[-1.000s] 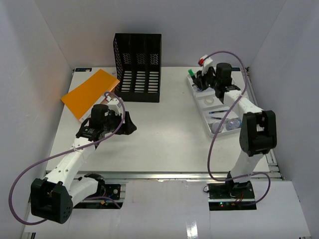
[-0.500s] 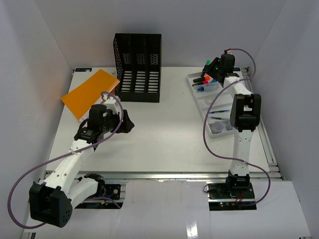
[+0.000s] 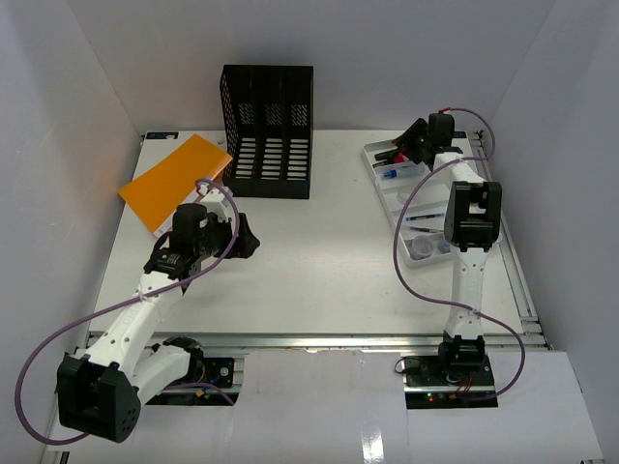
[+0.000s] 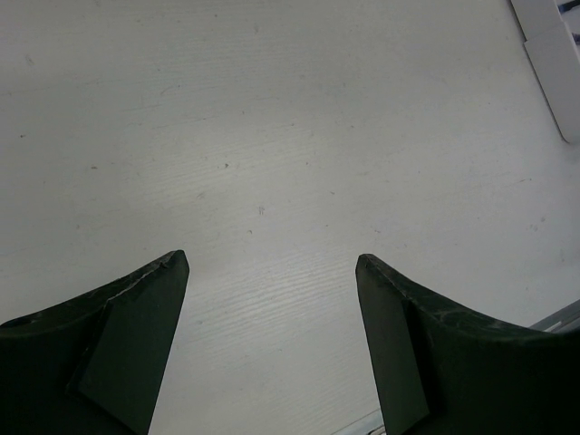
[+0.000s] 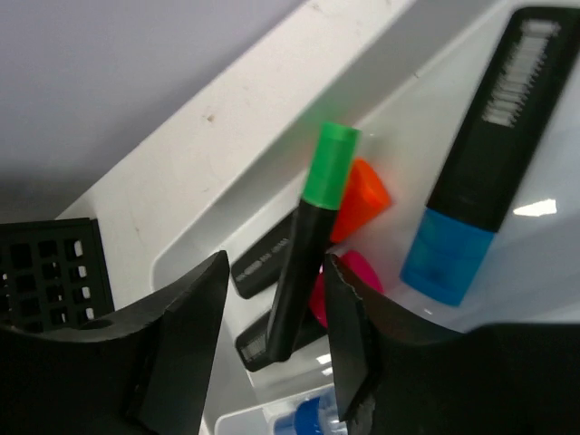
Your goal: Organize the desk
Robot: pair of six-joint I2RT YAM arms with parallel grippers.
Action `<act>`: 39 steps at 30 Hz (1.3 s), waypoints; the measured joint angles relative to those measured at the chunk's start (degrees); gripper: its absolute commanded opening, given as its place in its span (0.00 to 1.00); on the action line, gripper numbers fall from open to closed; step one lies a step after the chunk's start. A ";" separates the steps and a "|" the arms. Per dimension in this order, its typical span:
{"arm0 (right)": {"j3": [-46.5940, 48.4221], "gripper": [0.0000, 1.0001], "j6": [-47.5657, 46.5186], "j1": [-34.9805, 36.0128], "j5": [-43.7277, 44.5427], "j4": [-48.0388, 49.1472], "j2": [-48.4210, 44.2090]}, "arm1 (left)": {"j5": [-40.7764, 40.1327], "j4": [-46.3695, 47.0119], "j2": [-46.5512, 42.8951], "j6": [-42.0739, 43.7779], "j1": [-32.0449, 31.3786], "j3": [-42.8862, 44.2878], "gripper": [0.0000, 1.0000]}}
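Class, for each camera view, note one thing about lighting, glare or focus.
Top external: soft, even light across the desk, no glare. Left wrist: the fingers look dark, with little detail. Right wrist: a white glare spot on the tray; the green-capped marker is sharp.

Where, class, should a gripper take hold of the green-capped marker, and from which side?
Grip the green-capped marker midway along its black barrel, coming from above with jaws across it: it lies slanted atop the other markers, so its sides look free.
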 measured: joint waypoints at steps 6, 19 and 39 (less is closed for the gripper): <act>-0.66 0.71 -0.79 -0.13 -1.43 1.24 -0.61 | -0.49 0.16 -0.88 -0.71 0.05 -0.08 0.93; -35.27 0.79 -14.99 -0.59 -25.67 17.95 -35.44 | -1.74 4.71 4.79 -14.91 11.03 1.86 0.98; -62.74 0.90 -38.44 13.82 -65.35 33.94 -64.70 | -15.38 30.03 30.06 27.94 13.40 7.16 0.95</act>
